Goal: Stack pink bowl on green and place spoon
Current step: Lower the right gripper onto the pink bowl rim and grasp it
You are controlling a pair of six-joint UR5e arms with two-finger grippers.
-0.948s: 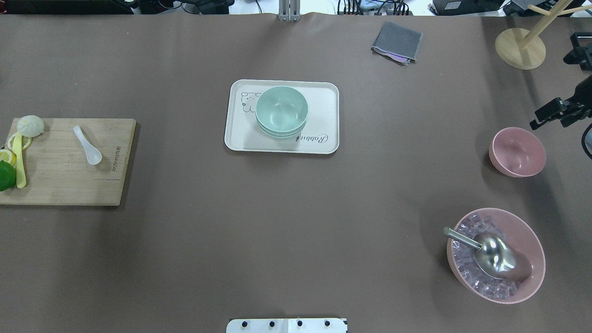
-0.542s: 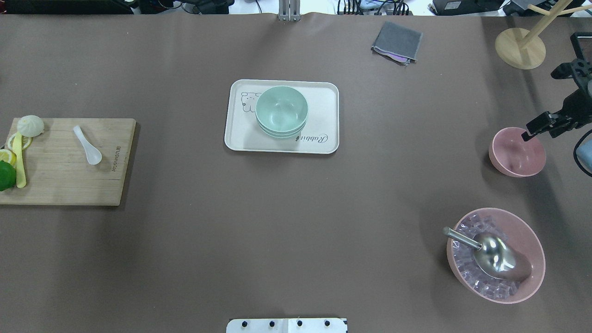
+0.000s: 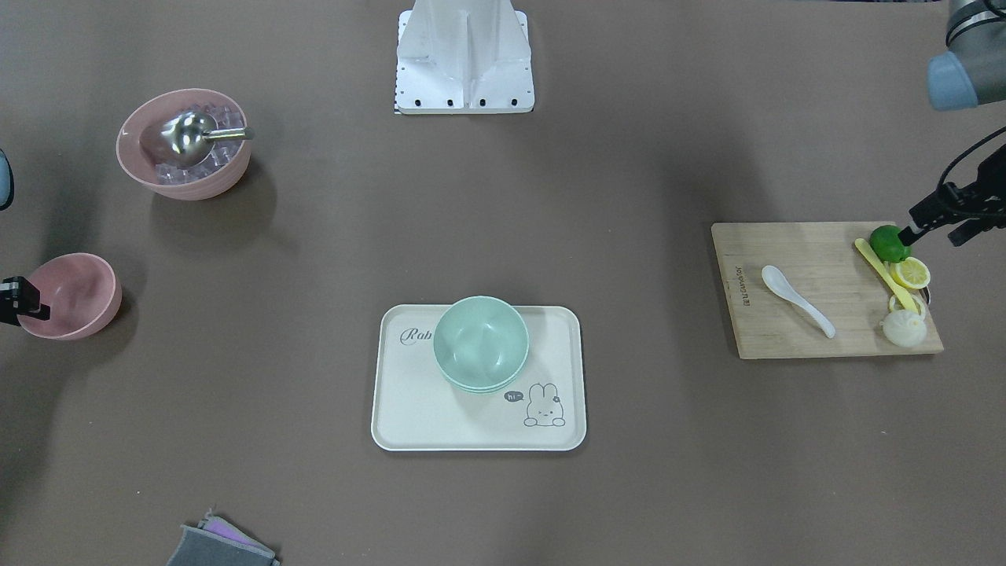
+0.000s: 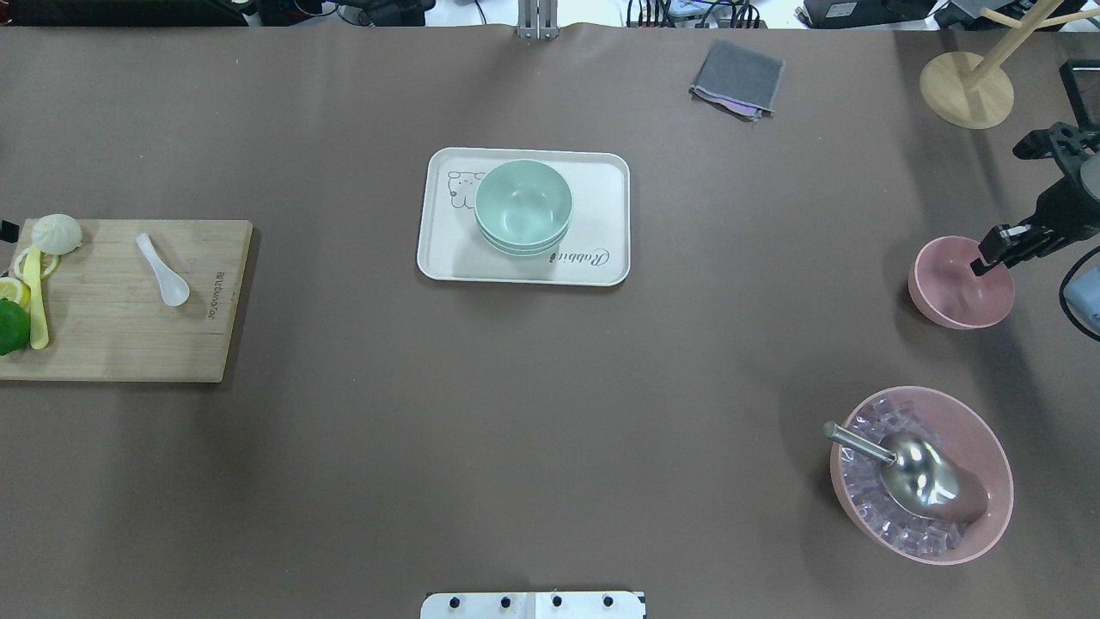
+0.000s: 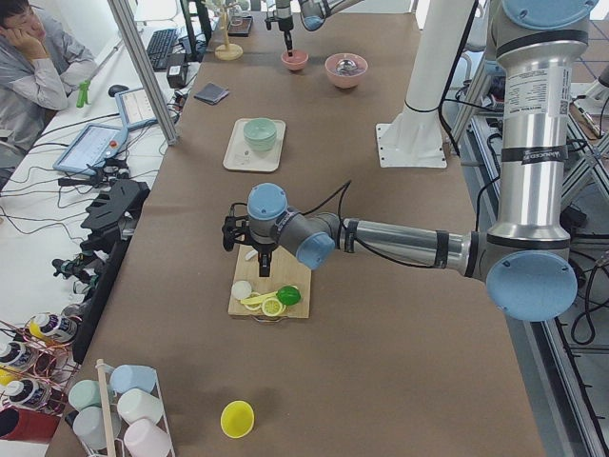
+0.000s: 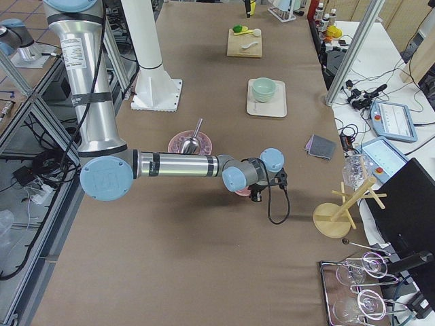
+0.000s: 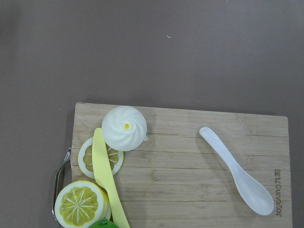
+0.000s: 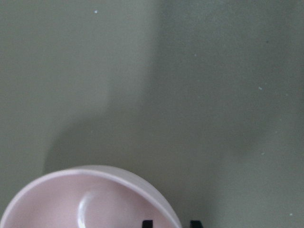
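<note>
The small pink bowl [image 4: 952, 291] stands alone at the table's right end, at the left in the front view [image 3: 72, 292]. My right gripper [image 4: 985, 256] hangs over its far right rim. In the right wrist view the open fingertips [image 8: 147, 223] stand on either side of the rim [image 8: 118, 175]. Two green bowls [image 4: 523, 206] sit stacked on the cream tray [image 4: 606, 185]. The white spoon [image 4: 163, 271] lies on the wooden cutting board [image 4: 120, 340] and shows in the left wrist view [image 7: 237, 172]. My left gripper [image 3: 939, 229] hovers open above the board's outer end, empty.
A bun [image 4: 57, 233], lemon slices [image 3: 910, 273], a lime [image 3: 888, 242] and a yellow knife [image 4: 36, 301] crowd the board's outer end. A large pink bowl [image 4: 988, 434] of ice with a metal scoop [image 4: 919, 477] stands front right. A grey cloth [image 4: 737, 77] and a wooden stand [image 4: 966, 88] lie far right.
My right gripper has moved from beside the pink bowl to over its right rim. A tip of the left gripper now shows at the overhead view's left edge.
</note>
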